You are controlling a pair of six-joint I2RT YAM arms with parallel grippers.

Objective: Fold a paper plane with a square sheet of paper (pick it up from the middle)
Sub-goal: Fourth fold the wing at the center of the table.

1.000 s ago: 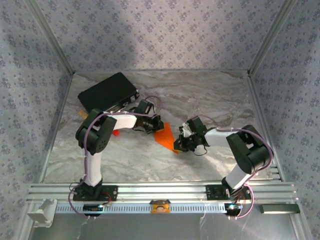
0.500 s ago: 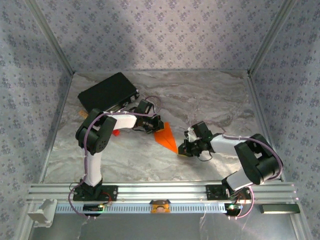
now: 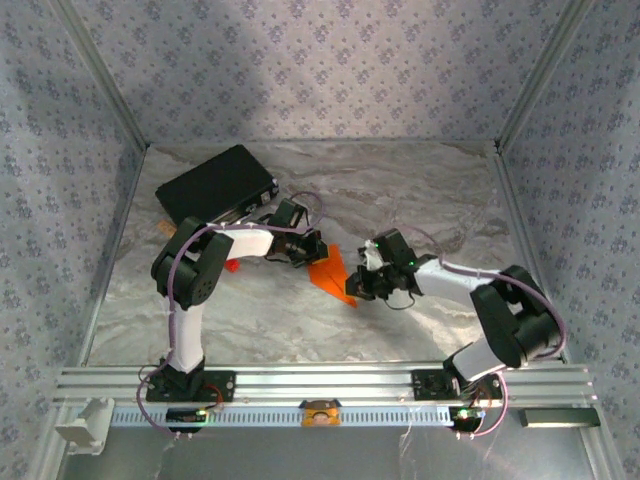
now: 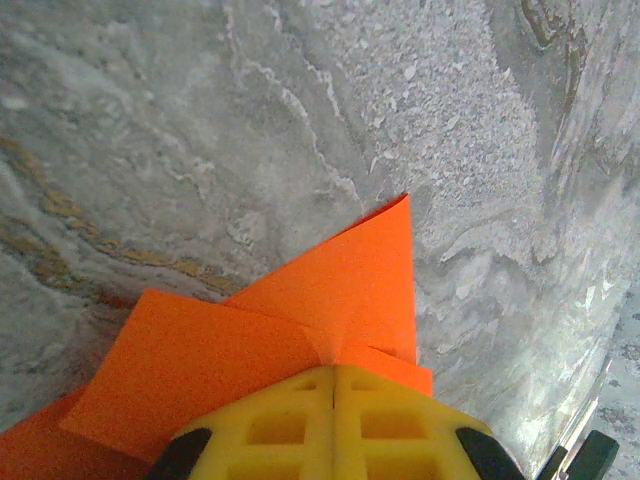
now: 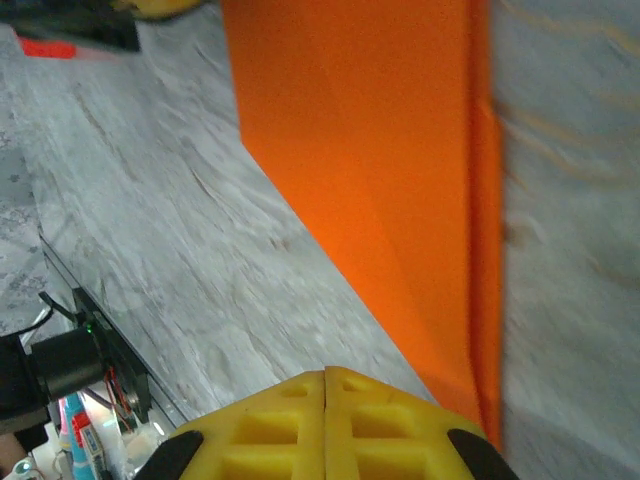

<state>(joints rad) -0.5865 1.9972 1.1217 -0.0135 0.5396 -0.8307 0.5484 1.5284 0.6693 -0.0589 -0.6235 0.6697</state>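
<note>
Middle of the table (image 3: 440,195) is crowded: left gripper (image 3: 314,252) and right gripper (image 3: 362,284) face each other with the orange paper (image 3: 333,274) between them, so there's hardly a gap to slip through. Black case (image 3: 218,185) blocks the far-left corner, with the left arm's elbow near it. Small red block (image 3: 232,266) sits beside the left arm, a low obstacle. Far-right marble is open, and so is the near strip before the rail (image 3: 320,381). Patterned walls (image 3: 560,180) close off left, back and right.
</note>
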